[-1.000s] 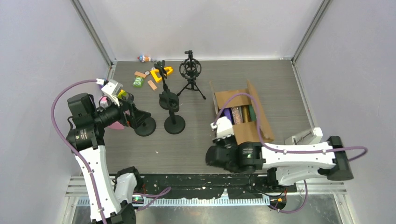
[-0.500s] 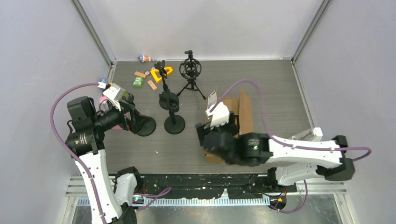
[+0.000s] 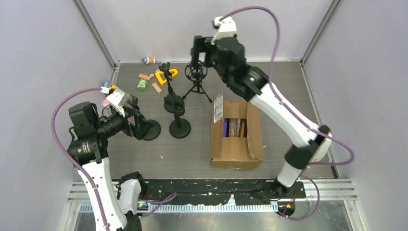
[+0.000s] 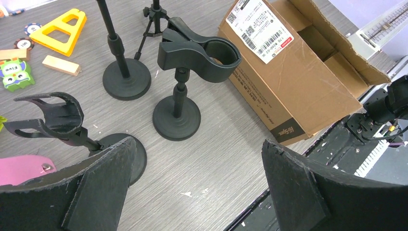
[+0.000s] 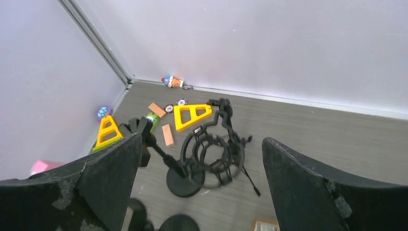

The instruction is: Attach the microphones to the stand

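Several microphones (image 3: 235, 127) lie inside the open cardboard box (image 3: 219, 154), a purple, a glittery and a gold one showing. Three black round-base stands (image 3: 180, 127) with clip holders stand left of the box, and a tripod stand with a ring shock mount (image 3: 196, 72) stands behind them. All the holders are bare. My left gripper (image 3: 133, 121) is open and holds nothing, well above the table beside the leftmost stand (image 4: 48, 115), facing the middle clip stand (image 4: 199, 53). My right gripper (image 3: 199, 49) hangs open and holds nothing, high over the shock mount (image 5: 214, 151).
Toys lie at the back left: yellow triangles (image 5: 192, 115), wooden blocks (image 4: 60, 65), a green owl (image 4: 14, 74) and a small figure (image 5: 172, 81). A pink object (image 4: 19, 168) sits by my left fingers. Walls enclose the table on three sides.
My right arm swung from the near side of the box up to the back over the tripod, and its jaws opened. The box slid left and turned square. The left gripper shifted slightly.
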{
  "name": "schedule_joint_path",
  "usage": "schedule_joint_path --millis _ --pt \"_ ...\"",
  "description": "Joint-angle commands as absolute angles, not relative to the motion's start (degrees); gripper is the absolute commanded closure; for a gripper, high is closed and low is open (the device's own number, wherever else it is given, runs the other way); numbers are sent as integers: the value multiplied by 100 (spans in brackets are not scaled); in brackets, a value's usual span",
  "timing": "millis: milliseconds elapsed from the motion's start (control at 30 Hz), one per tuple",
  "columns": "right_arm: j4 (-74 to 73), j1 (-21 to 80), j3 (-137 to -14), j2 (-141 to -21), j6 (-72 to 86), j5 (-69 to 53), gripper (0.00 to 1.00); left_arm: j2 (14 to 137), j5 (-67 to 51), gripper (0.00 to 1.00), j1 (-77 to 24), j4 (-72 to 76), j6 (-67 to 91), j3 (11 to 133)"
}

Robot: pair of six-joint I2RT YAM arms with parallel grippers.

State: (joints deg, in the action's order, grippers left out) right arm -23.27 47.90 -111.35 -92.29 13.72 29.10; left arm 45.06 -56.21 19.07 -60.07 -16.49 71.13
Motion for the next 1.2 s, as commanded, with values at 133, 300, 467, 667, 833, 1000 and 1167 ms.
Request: schedule_joint_path --millis 133,300,467,667,833,1000,1167 --pt "-3768 4403 -14080 -11659 830 2195 0 4460 -5493 1 1881 -6015 -1758 7279" --pt "-3607 4232 -13969 -11940 781 2159 5 4484 -5529 1 1879 -5989 -1727 7241" --pt "-3405 4123 -13796 -12025 804 2036 9 4472 -5537 1 1883 -5895 -1680 7170" --pt "-3258 4032 -13902 -12208 831 1892 18 4448 -5492 1 1879 -5860 -1683 7137" --pt "-3249 3949 -13977 -12390 977 1756 28 4444 -5421 1 1885 -5849 -1750 7103" --pt "-3227 3926 -13908 -12486 1071 1574 37 4448 -5389 1 1881 -5832 -1758 7097" --pt "-3178 3929 -13841 -12526 1078 1568 50 4448 -5380 1 1880 -5815 -1749 7069"
